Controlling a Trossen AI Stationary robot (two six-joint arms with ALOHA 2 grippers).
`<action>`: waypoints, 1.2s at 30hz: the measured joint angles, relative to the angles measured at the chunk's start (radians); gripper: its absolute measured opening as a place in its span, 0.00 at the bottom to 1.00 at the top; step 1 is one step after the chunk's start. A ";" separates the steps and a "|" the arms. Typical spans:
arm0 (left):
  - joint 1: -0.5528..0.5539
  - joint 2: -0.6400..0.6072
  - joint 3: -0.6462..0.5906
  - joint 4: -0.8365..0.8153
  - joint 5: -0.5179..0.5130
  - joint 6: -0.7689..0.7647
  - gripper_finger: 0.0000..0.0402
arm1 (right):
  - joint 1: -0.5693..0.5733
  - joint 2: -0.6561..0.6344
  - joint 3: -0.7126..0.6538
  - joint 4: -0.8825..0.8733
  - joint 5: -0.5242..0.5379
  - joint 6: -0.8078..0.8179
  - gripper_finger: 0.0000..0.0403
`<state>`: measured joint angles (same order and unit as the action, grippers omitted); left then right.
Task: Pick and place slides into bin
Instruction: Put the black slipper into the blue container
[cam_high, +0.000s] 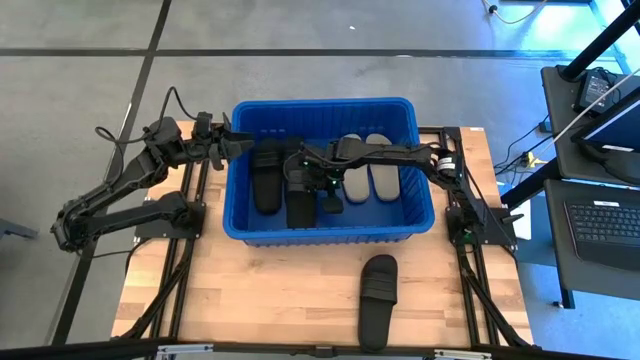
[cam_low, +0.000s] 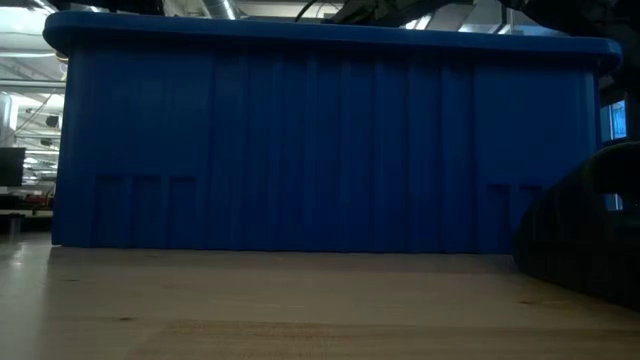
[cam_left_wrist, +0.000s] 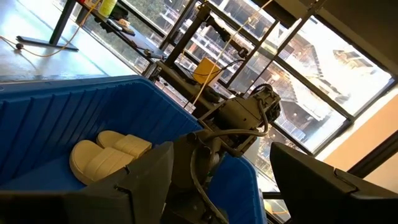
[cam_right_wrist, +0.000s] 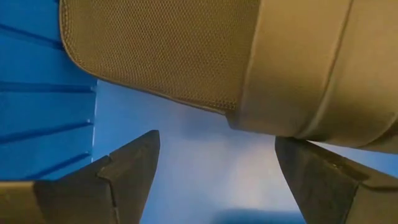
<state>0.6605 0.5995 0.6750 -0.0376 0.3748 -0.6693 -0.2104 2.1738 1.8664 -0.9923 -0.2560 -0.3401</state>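
Right gripper (cam_high: 322, 190) was down inside the bin (cam_high: 240, 228), fingers apart, black slide (cam_right_wrist: 205, 56) just past the tips. Left gripper (cam_high: 243, 146) sat at the rim, fingers apart, empty. One black slide (cam_high: 378, 293) lay on the table (cam_high: 260, 290).

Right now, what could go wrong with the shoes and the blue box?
The right gripper is down inside the bin with open jaws, among the slides; lifting out, it might snag one or bump the wall. The left gripper sits at the bin's left rim, near the right arm, so they could bump. One black slide on the table lies near the front edge.
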 joint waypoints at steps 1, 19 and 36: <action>0.000 0.000 0.000 0.000 0.000 0.000 0.65 | 0.000 0.000 0.000 0.000 0.000 0.000 0.79; 0.000 0.000 0.000 0.000 0.000 -0.002 0.65 | 0.000 -0.010 0.006 -0.030 -0.001 0.022 0.79; 0.000 0.000 0.000 -0.001 0.012 -0.001 0.65 | -0.038 -0.013 0.372 -0.403 0.229 0.054 0.79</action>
<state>0.6605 0.5995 0.6750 -0.0381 0.3870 -0.6699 -0.2481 2.1605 2.2388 -1.3952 -0.0269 -0.2863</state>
